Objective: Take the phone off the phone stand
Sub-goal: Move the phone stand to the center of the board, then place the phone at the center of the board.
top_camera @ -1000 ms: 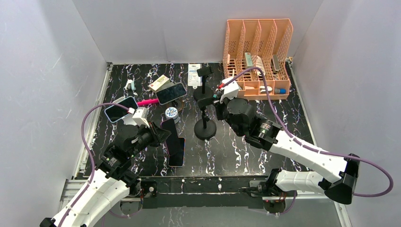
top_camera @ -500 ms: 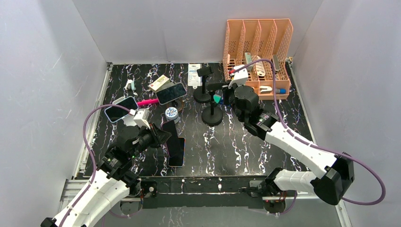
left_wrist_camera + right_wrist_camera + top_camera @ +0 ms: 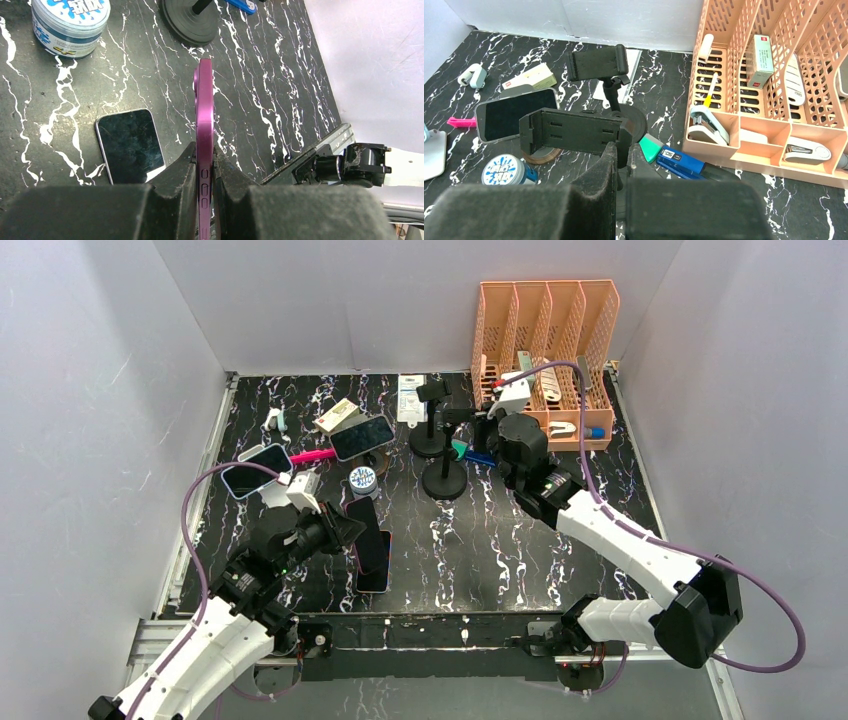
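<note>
My left gripper (image 3: pixel 345 530) is shut on a purple phone (image 3: pixel 365 523) and holds it above the table, left of centre. In the left wrist view the phone (image 3: pixel 204 100) stands edge-on between my fingers (image 3: pixel 182 167), with the gripper (image 3: pixel 205 155) closed on its lower part. My right gripper (image 3: pixel 478 440) is shut on the clamp of an empty black phone stand (image 3: pixel 445 480). In the right wrist view the stand's clamp (image 3: pixel 574 132) sits at the gripper's tips. A second empty black stand (image 3: pixel 430 440) is right behind it.
A black-screen phone (image 3: pixel 375 560) lies flat under the held one. Two more phones (image 3: pixel 362 436) (image 3: pixel 255 470), a blue-white tub (image 3: pixel 362 478) and a pink item (image 3: pixel 312 455) lie at left. An orange organizer (image 3: pixel 545 330) stands back right, with a blue box (image 3: pixel 679 160) before it.
My right gripper has carried the empty stand back and to the right, next to the second stand. My left gripper with the purple phone has barely moved.
</note>
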### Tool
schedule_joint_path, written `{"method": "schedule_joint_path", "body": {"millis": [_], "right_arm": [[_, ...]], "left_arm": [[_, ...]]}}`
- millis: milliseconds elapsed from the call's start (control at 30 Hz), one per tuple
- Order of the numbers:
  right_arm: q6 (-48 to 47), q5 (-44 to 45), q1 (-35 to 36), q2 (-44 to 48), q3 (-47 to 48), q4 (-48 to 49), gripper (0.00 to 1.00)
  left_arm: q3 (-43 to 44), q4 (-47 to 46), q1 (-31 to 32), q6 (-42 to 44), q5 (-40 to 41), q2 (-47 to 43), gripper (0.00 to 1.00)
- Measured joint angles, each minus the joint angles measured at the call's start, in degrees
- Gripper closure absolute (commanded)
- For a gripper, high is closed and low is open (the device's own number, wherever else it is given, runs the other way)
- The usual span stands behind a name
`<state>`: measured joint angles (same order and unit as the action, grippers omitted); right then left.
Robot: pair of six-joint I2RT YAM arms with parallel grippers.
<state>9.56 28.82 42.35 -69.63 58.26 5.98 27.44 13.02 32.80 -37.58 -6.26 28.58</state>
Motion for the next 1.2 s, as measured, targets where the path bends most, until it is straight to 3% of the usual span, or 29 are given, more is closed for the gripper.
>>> {"method": "schedule_joint_path", "body": {"millis": [100, 167, 233, 300, 533, 800, 967, 1200], "right_arm": [[0.55, -0.59, -0.24, -0.04, 0.00, 0.04, 0.64], [1.20, -1.16, -0.24, -0.04, 0.02, 0.00, 0.38], [1.92, -2.27, -0.28, 0.15, 0.15, -0.20, 0.25], [2.56, -3.54, -0.28, 0.72, 0.50, -1.38, 0.19], [4.85, -9.38, -0.28, 7.48, 2.54, -9.77, 0.17], [9.49, -27.52, -0.28, 20.00, 2.51, -18.12, 0.22], [14.73, -43.30, -0.28, 25.07, -6.78, -14.62, 0.22], [26.32, -58.36, -0.28, 22.62, -21.73, -2.05, 0.26]], "left_arm": [[-0.02, -0.50, 0.00, -0.13, -0.33, 0.24, 1.00], [-0.02, -0.68, 0.00, -0.13, -0.42, 0.24, 1.00], [-0.02, -0.81, 0.00, -0.11, -0.48, 0.42, 1.00], [-0.02, -1.05, 0.00, -0.09, -0.63, 0.90, 1.00], [-0.02, -1.05, 0.00, 0.26, -0.90, 2.08, 1.00], [0.07, -4.39, 0.00, 1.84, -7.87, 2.25, 1.00], [-0.35, -15.76, 0.00, -0.39, -17.64, 2.82, 1.00], [-0.70, -27.21, 0.00, -3.76, -25.86, 3.23, 1.00]]}}
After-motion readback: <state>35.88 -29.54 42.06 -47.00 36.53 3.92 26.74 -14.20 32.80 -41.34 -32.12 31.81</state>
